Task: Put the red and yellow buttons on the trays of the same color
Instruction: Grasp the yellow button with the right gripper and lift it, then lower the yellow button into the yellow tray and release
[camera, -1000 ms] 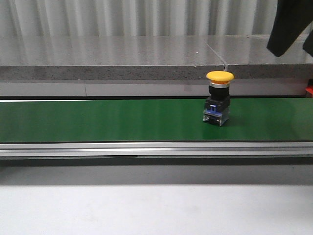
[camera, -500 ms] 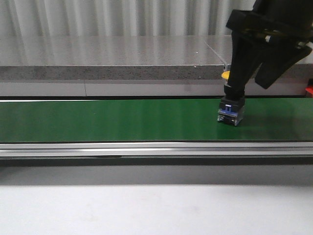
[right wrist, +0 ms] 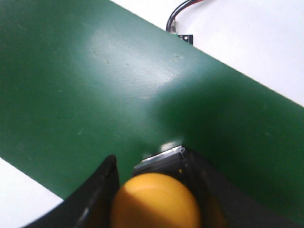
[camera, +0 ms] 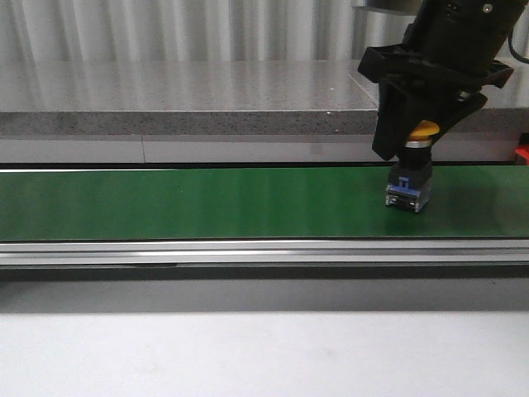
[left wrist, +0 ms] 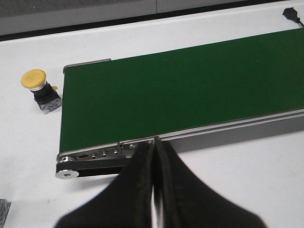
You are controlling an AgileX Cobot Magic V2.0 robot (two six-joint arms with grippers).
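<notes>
Green belting fills the middle of every view — one conveyor belt [camera: 207, 203], and on it, toward the right in the front view, one yellow push button [camera: 423, 130] standing upright on its black and blue switch block. The right gripper [camera: 417, 132] hangs over that button with one dark finger on each side of the cap; I cannot tell from either view whether the fingers [right wrist: 97, 199] touch it. The right wrist view adds the belt's far edge, the white table beyond it and a small black cable connector [right wrist: 179, 33] just off the belt. A second yellow button [left wrist: 34, 79] appears only in the left wrist view, upright on the white table [left wrist: 247, 190] just beside the belt's end roller — so two yellow buttons in all. The left gripper [left wrist: 154, 190] shows in that view alone, its two black fingers pressed together with nothing between them, over the belt's metal side rail [left wrist: 142, 142].
</notes>
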